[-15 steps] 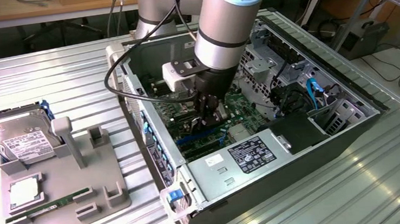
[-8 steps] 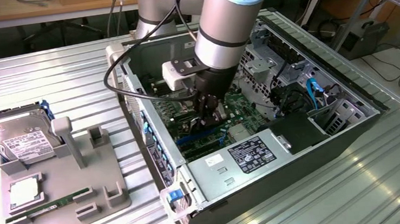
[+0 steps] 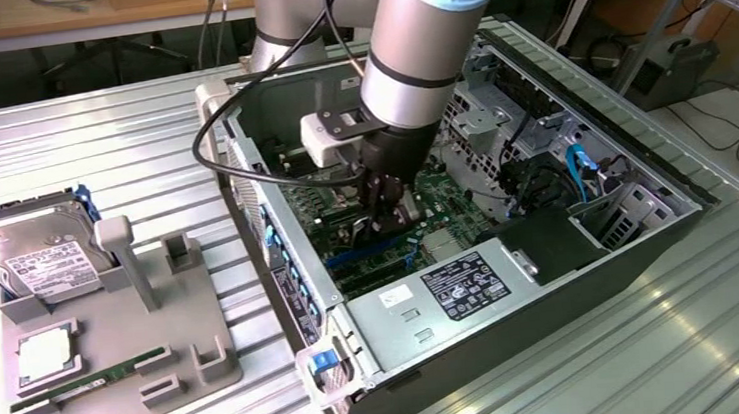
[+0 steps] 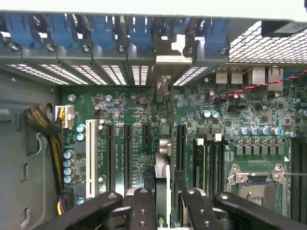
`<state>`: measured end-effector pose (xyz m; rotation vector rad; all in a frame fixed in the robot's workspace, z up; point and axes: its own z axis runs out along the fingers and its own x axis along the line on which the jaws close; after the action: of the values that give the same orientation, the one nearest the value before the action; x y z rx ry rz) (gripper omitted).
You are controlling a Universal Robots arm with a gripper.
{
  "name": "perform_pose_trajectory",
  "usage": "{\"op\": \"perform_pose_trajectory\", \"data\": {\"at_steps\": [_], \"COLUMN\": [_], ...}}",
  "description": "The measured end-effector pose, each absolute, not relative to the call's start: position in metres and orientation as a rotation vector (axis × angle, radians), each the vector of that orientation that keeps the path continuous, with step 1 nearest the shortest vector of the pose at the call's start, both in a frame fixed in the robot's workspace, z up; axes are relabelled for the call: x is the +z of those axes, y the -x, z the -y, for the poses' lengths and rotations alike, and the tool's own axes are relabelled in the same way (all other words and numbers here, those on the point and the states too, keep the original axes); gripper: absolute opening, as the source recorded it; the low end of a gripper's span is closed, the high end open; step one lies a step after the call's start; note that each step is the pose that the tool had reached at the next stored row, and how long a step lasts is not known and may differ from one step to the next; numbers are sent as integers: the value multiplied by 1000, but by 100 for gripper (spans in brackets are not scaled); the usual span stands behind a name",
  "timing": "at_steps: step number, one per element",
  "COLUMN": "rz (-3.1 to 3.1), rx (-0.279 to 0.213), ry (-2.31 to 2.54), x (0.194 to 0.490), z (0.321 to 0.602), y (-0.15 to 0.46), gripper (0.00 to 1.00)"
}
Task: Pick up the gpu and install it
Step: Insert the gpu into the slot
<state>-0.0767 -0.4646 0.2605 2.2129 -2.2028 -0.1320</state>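
I have the gripper (image 3: 384, 216) down inside the open computer case (image 3: 641, 243), fingers (image 4: 144, 211) clamped on the gpu (image 4: 164, 158), held edge-on over the motherboard (image 4: 240, 120) slots. Power supply (image 3: 457, 290) sits at the gripper's five o'clock. Hard drive (image 3: 40, 258) rests on the grey holder tray (image 3: 155, 356), at nine o'clock.

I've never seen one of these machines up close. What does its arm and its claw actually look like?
The arm is a thick silvery tube with a pale blue joint cap. A black wrist section carries a small white box, and a black cable loops beside it. The gripper has black, bolted fingers.
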Motion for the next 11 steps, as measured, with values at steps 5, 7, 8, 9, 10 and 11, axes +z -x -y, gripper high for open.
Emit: {"op": "perform_pose_trajectory", "data": {"at_steps": [5, 7, 8, 9, 10, 11], "rz": [2208, 2206, 2203, 2201, 2201, 2200], "rx": [-139, -144, -145, -147, -147, -144], "ry": [-2204, -2200, -2197, -2195, -2194, -2193], "x": [258, 261, 265, 267, 267, 267], "z": [464, 464, 464, 464, 464, 464], "y": [77, 77, 77, 77, 77, 77], "gripper": [26, 26, 26, 26, 26, 26]}}
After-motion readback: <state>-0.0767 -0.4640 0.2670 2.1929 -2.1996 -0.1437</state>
